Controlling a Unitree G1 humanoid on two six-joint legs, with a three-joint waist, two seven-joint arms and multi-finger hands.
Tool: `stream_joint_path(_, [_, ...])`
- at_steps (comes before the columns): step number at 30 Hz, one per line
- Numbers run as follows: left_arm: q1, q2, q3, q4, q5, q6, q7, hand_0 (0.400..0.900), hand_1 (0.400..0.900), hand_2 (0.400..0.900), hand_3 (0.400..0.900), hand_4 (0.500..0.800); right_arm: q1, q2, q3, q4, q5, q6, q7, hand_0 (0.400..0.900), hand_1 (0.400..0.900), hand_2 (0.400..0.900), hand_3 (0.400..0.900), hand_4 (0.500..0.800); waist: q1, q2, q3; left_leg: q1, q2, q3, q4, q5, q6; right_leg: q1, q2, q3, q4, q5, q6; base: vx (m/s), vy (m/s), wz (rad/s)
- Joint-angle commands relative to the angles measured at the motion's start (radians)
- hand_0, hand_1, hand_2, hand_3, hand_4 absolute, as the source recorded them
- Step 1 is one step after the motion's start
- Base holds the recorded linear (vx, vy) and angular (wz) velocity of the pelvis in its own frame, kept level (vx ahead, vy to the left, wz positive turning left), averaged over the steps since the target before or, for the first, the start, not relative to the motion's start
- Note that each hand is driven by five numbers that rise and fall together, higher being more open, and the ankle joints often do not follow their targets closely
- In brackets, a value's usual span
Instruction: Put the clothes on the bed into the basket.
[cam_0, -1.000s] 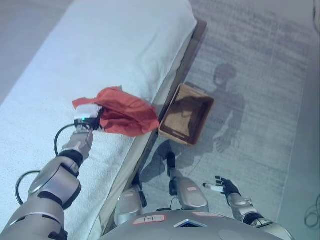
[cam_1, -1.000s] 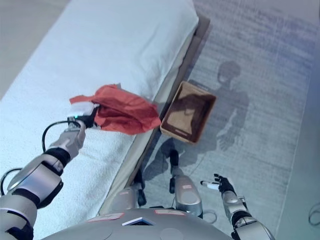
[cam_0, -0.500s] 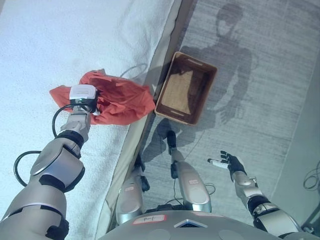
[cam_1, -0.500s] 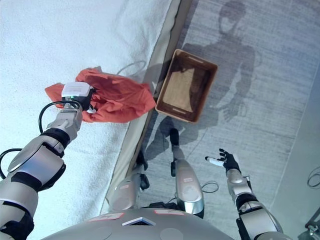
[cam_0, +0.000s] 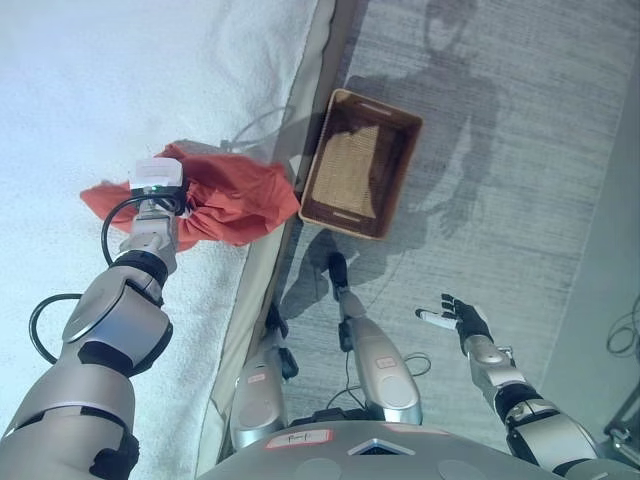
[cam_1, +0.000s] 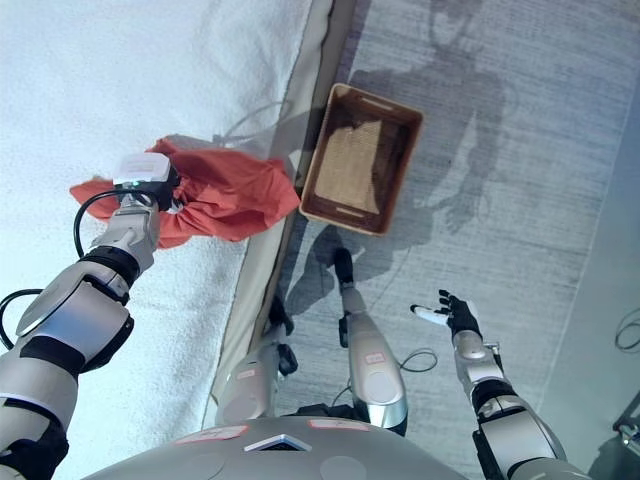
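Observation:
A red cloth lies bunched under my left hand, whose fingers are closing on it. It lies on the white bed, at the bed's edge. A brown woven basket stands on the floor right beside that edge, just right of the cloth; its inside looks empty. My right hand is open and empty, low over the floor at the lower right, well away from the basket. The same scene shows in the right eye view, with the cloth next to the basket.
The bed's wooden side rail runs between the mattress and the basket. Grey carpet covers the floor to the right of the bed.
The camera has tilted and shifted, so the whole picture moved. My left hand is now closing on the red cloth at the bed's edge next to the basket. The right hand stays idle.

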Motion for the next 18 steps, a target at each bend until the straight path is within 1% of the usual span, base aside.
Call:
stream_joint_path(1, [0.044, -0.094, 0.025, 0.056, -0.036, -0.027, -0.041, 0.4, 0.4, 0.4, 0.4, 0.5, -0.002, -0.056, -0.005, 0.005, 0.033, -0.005, -0.021, 0.9, 0.9, 0.9, 0.9, 0.8, 0.015, 0.013, -0.006, -0.015, 0.024, -0.043, -0.005, -0.016, -0.019, 0.083, 0.054, -0.029, -0.001, -0.071, 0.064, 0.0, 0.0, 0.0])
stream_joint_path(2, [0.045, -0.089, 0.036, 0.058, -0.046, -0.024, -0.034, 0.4, 0.4, 0.4, 0.4, 0.5, 0.001, -0.056, -0.004, -0.001, 0.034, -0.007, -0.021, 0.9, 0.9, 0.9, 0.9, 0.8, 0.016, 0.014, -0.007, -0.015, 0.023, -0.041, -0.005, -0.014, -0.019, 0.082, 0.054, -0.029, -0.001, -0.071, 0.064, 0.0, 0.0, 0.0])
stream_joint_path(3, [0.055, -0.097, 0.058, 0.059, -0.07, -0.022, -0.021, 0.4, 0.4, 0.4, 0.4, 0.5, 0.003, -0.052, -0.005, -0.005, 0.036, -0.009, -0.023, 0.9, 0.9, 0.9, 0.9, 0.8, 0.017, 0.013, -0.008, -0.015, 0.022, -0.041, -0.005, -0.014, -0.018, 0.081, 0.054, -0.03, -0.001, -0.072, 0.064, -0.04, -0.036, -0.02])
stream_joint_path(4, [0.069, -0.096, 0.159, 0.063, -0.198, -0.023, 0.023, 0.4, 0.4, 0.4, 0.4, 0.5, 0.011, -0.04, -0.01, -0.005, 0.042, -0.013, -0.024, 0.9, 0.9, 0.9, 0.9, 0.8, 0.021, 0.009, -0.009, -0.015, 0.021, -0.038, -0.005, -0.011, -0.016, 0.08, 0.052, -0.031, -0.001, -0.071, 0.062, -0.05, -0.048, 0.0])
stream_joint_path(5, [0.077, -0.099, 0.238, 0.065, -0.315, -0.036, 0.055, 0.4, 0.4, 0.4, 0.4, 0.5, 0.016, -0.026, -0.014, -0.001, 0.048, -0.015, -0.026, 0.9, 0.9, 0.9, 0.9, 0.8, 0.024, 0.007, -0.011, -0.016, 0.019, -0.039, -0.005, -0.009, -0.016, 0.079, 0.051, -0.031, -0.001, -0.071, 0.061, -0.04, -0.038, 0.0])
stream_joint_path(6, [0.079, -0.098, 0.239, 0.065, -0.317, -0.036, 0.056, 0.4, 0.4, 0.4, 0.4, 0.5, 0.016, -0.027, -0.012, -0.001, 0.048, -0.015, -0.026, 0.9, 0.9, 0.9, 0.9, 0.8, 0.022, 0.008, -0.011, -0.015, 0.019, -0.039, -0.005, -0.009, -0.016, 0.079, 0.051, -0.032, -0.001, -0.071, 0.061, -0.02, -0.036, 0.01])
stream_joint_path(7, [0.1, -0.113, 0.353, 0.058, -0.51, -0.071, 0.097, 0.4, 0.4, 0.4, 0.4, 0.5, 0.023, -0.01, -0.02, 0.012, 0.056, -0.017, -0.03, 0.9, 0.9, 0.9, 0.9, 0.8, 0.027, 0.005, -0.012, -0.014, 0.019, -0.04, -0.005, -0.007, -0.016, 0.081, 0.05, -0.031, -0.001, -0.073, 0.059, 0.0, -0.038, 0.01])
stream_joint_path(8, [0.12, -0.127, 0.421, 0.053, -0.633, -0.097, 0.096, 0.4, 0.4, 0.4, 0.4, 0.5, 0.034, 0.009, -0.027, 0.022, 0.065, -0.015, -0.034, 0.9, 0.9, 0.9, 0.9, 0.8, 0.027, 0.003, -0.015, -0.012, 0.018, -0.04, -0.005, -0.006, -0.016, 0.084, 0.051, -0.032, -0.001, -0.074, 0.056, -0.01, -0.068, -0.02])
stream_joint_path(9, [0.143, -0.166, 0.528, 0.014, -0.857, -0.145, 0.123, 0.4, 0.4, 0.4, 0.4, 0.5, 0.04, 0.034, -0.034, 0.053, 0.073, -0.011, -0.044, 0.9, 0.9, 0.9, 0.9, 0.8, 0.033, 0.001, -0.019, -0.004, 0.017, -0.043, -0.005, -0.008, -0.016, 0.091, 0.052, -0.032, -0.001, -0.079, 0.051, 0.0, -0.057, -0.03])
stream_joint_path(11, [0.154, -0.204, 0.555, -0.037, -1.002, -0.193, 0.112, 0.4, 0.4, 0.4, 0.4, 0.5, 0.045, 0.047, -0.037, 0.068, 0.075, -0.009, -0.058, 0.9, 0.9, 0.9, 0.9, 0.8, 0.037, 0.001, -0.021, 0.007, 0.015, -0.044, -0.005, -0.01, -0.015, 0.101, 0.052, -0.034, -0.001, -0.084, 0.047, 0.0, -0.025, -0.03])
stream_joint_path(12, [0.156, -0.204, 0.554, -0.038, -1.003, -0.193, 0.112, 0.4, 0.4, 0.4, 0.4, 0.5, 0.045, 0.046, -0.037, 0.068, 0.075, -0.009, -0.059, 0.9, 0.9, 0.9, 0.9, 0.8, 0.038, 0.002, -0.02, 0.008, 0.015, -0.044, -0.005, -0.01, -0.015, 0.102, 0.052, -0.034, -0.001, -0.084, 0.047, 0.0, -0.017, -0.04])
stream_joint_path(13, [0.167, -0.222, 0.565, -0.057, -1.069, -0.212, 0.104, 0.4, 0.4, 0.4, 0.4, 0.5, 0.044, 0.052, -0.037, 0.08, 0.078, -0.008, -0.062, 0.9, 0.9, 0.9, 0.9, 0.8, 0.04, 0.003, -0.02, 0.014, 0.014, -0.045, -0.005, -0.012, -0.014, 0.108, 0.053, -0.033, -0.001, -0.087, 0.046, 0.01, -0.017, -0.04])
stream_joint_path(14, [0.172, -0.24, 0.575, -0.095, -1.146, -0.242, 0.098, 0.4, 0.4, 0.4, 0.4, 0.5, 0.05, 0.055, -0.037, 0.08, 0.077, -0.008, -0.063, 0.9, 0.9, 0.9, 0.9, 0.8, 0.042, 0.006, -0.021, 0.024, 0.012, -0.046, -0.005, -0.013, -0.014, 0.118, 0.053, -0.031, -0.001, -0.092, 0.045, 0.02, -0.033, -0.08])
stream_joint_path(15, [0.181, -0.269, 0.576, -0.113, -1.211, -0.262, 0.075, 0.4, 0.4, 0.4, 0.4, 0.5, 0.055, 0.063, -0.037, 0.089, 0.081, -0.009, -0.065, 0.9, 0.9, 0.9, 0.9, 0.8, 0.041, 0.01, -0.026, 0.042, 0.011, -0.044, -0.005, -0.017, -0.014, 0.135, 0.053, -0.032, -0.001, -0.098, 0.042, 0.02, -0.026, -0.06])
stream_joint_path(16, [0.181, -0.269, 0.575, -0.113, -1.212, -0.262, 0.075, 0.4, 0.4, 0.4, 0.4, 0.5, 0.056, 0.063, -0.037, 0.089, 0.081, -0.009, -0.065, 0.9, 0.9, 0.9, 0.9, 0.8, 0.042, 0.01, -0.025, 0.044, 0.012, -0.043, -0.005, -0.017, -0.014, 0.136, 0.053, -0.032, -0.001, -0.098, 0.042, 0.05, -0.01, -0.17])
stream_joint_path(17, [0.179, -0.294, 0.579, -0.139, -1.268, -0.285, 0.067, 0.4, 0.4, 0.4, 0.4, 0.5, 0.062, 0.064, -0.033, 0.098, 0.079, -0.008, -0.063, 0.9, 0.9, 0.9, 0.9, 0.8, 0.036, 0.016, -0.036, 0.069, 0.012, -0.037, -0.005, -0.026, -0.014, 0.156, 0.053, -0.027, -0.001, -0.106, 0.04, 0.04, 0.003, -0.2])
stream_joint_path(18, [0.175, -0.307, 0.577, -0.154, -1.294, -0.294, 0.056, 0.4, 0.4, 0.4, 0.4, 0.5, 0.066, 0.063, -0.034, 0.1, 0.08, -0.007, -0.063, 0.9, 0.9, 0.9, 0.9, 0.8, 0.034, 0.019, -0.04, 0.082, 0.011, -0.032, -0.005, -0.03, -0.014, 0.166, 0.055, -0.023, -0.001, -0.109, 0.039, 0.05, 0.004, -0.25])
